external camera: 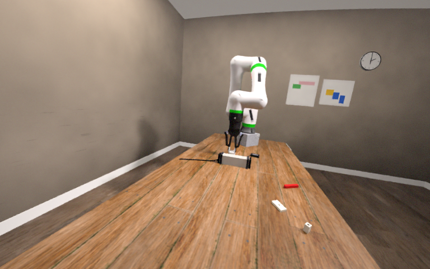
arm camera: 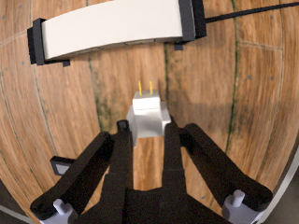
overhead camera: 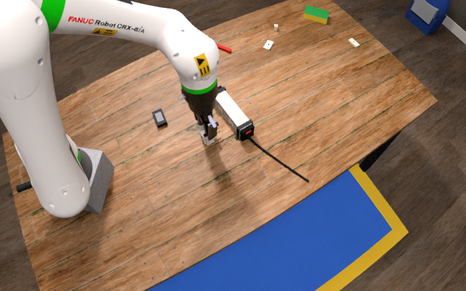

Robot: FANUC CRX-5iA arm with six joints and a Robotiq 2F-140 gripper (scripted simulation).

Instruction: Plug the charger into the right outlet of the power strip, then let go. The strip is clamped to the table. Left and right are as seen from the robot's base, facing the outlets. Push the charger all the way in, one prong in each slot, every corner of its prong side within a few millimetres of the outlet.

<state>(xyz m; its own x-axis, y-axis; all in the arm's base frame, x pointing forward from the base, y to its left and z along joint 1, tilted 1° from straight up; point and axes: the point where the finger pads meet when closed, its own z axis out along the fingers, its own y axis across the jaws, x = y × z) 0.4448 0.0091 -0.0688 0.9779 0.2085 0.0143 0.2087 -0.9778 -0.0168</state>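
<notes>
My gripper [arm camera: 149, 112] is shut on the white charger [arm camera: 149, 112]. Its two brass prongs [arm camera: 145, 86] point toward the power strip. The white power strip [arm camera: 112, 24] lies across the top of the wrist view, with black clamps at both ends and a black cable [arm camera: 249, 11] leaving its right end. A gap of bare wood lies between the prongs and the strip. In the top view the gripper [overhead camera: 208, 134] holds the charger low over the table, just beside the strip [overhead camera: 232, 113], near its end with the red switch [overhead camera: 249, 131]. The outlets are only faintly visible, at a steep angle, on the strip's side facing the charger.
A small black device [overhead camera: 159, 117] lies on the table left of the gripper. A red block [overhead camera: 223, 47], several small white pieces [overhead camera: 268, 45] and a green-and-yellow block [overhead camera: 316, 14] lie at the far end. The strip's cable [overhead camera: 278, 160] runs toward the table's edge.
</notes>
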